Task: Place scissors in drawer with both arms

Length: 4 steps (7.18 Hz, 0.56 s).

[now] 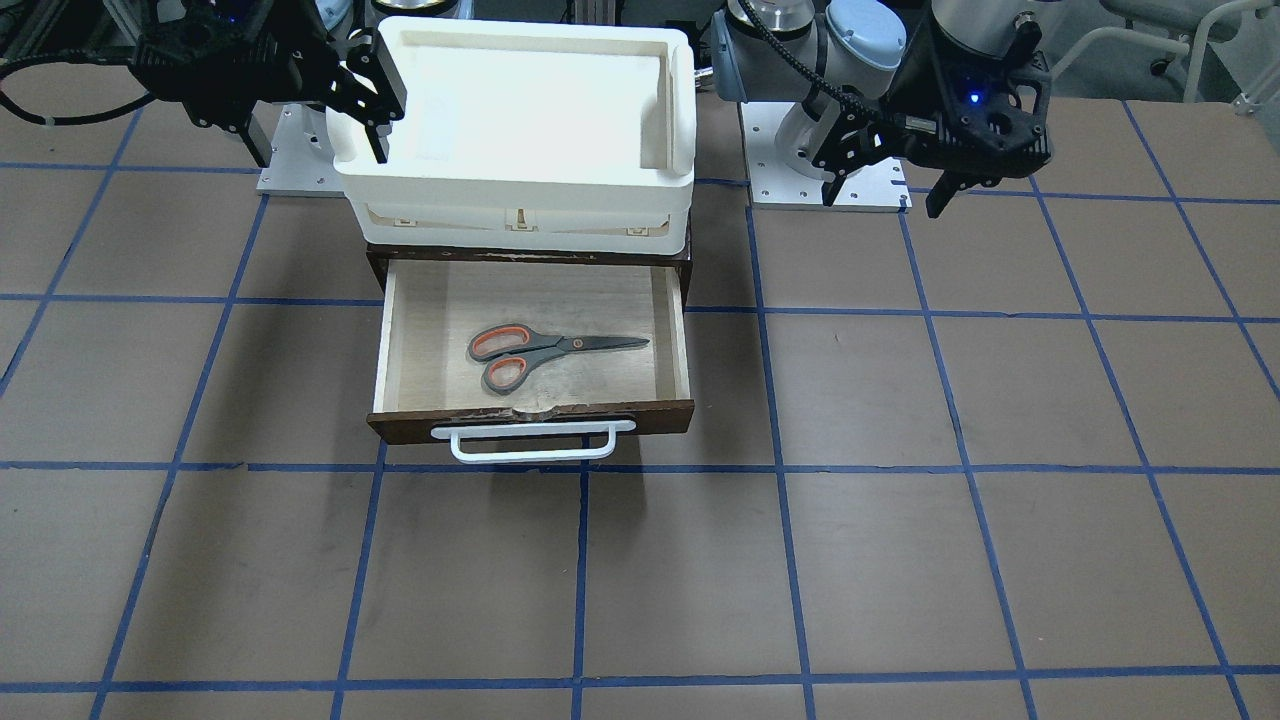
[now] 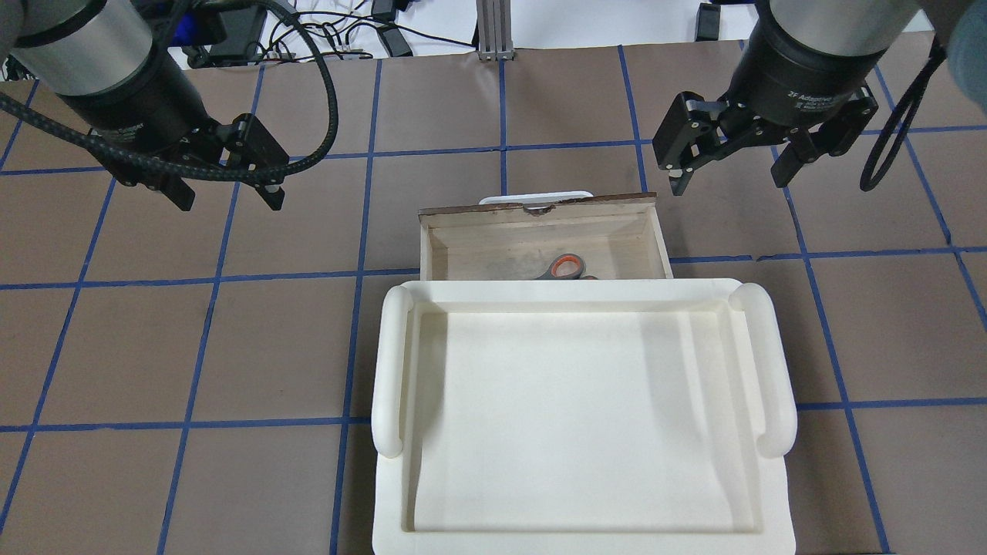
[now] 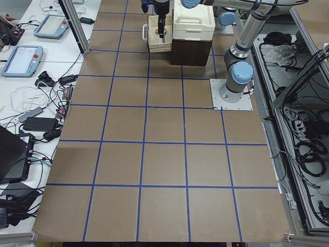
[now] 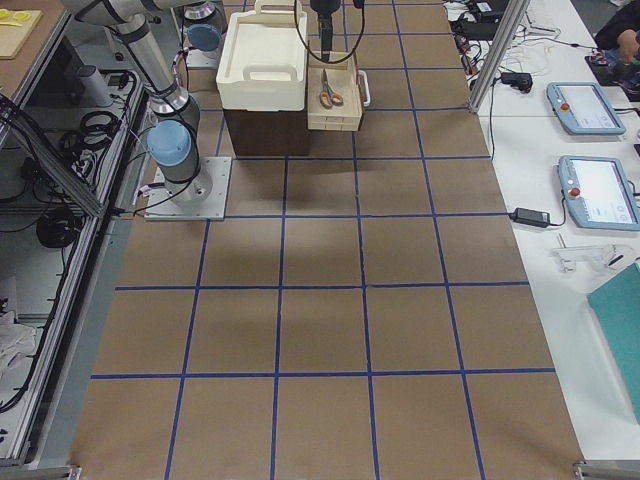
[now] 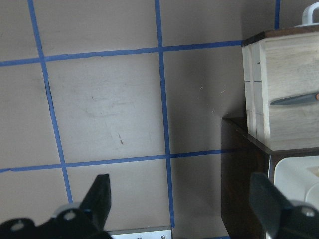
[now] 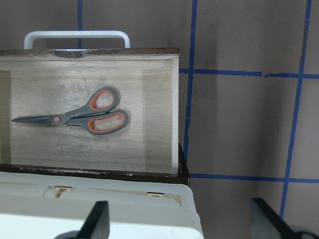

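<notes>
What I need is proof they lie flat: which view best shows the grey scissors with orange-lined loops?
Right wrist-mounted: the scissors lie whole, large, inside the dark-fronted plywood drawer. Front-facing shows them whole but smaller; overhead only one loop beyond the white plastic tray; exterior right, tiny; left wrist, a blade tip; exterior left, nothing clear.

Pale lettering reading "2F Adaptive" is showing on the black body of the right gripper (image 2: 729, 183). Similar lettering on the left gripper (image 2: 231, 204) is appearing too blurred to read.

Grey scissors (image 1: 555, 352), orange-lined loops, blades dark grey, perhaps black, dark brown drawer (image 1: 665, 415) front, white handle (image 1: 530, 455)
</notes>
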{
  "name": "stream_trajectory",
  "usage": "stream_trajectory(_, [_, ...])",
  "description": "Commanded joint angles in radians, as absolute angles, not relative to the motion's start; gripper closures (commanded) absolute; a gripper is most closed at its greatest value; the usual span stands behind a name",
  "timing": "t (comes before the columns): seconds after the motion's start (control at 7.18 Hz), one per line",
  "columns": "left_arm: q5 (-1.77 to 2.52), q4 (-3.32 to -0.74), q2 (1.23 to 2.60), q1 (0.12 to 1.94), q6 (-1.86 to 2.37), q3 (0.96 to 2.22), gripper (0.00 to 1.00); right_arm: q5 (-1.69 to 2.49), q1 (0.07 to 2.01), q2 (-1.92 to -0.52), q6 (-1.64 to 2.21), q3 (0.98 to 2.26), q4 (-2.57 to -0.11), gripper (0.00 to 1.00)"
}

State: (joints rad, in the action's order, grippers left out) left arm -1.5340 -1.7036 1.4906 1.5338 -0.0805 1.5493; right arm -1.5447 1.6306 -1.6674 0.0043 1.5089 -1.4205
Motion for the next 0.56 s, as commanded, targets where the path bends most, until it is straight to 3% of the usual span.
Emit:
stream_trajectory(0.0, [-1.535,-1.694,1.47,1.532,-0.009,1.583,0.0,-1.545,1.631,-1.667,0.003,1.509,-1.42,0.0])
stream_trajectory(0.42, [-1.587,-1.62,1.467,1.537,-0.009,1.611,0.0,-1.545,1.631,-1.667,0.003,1.509,-1.42,0.0])
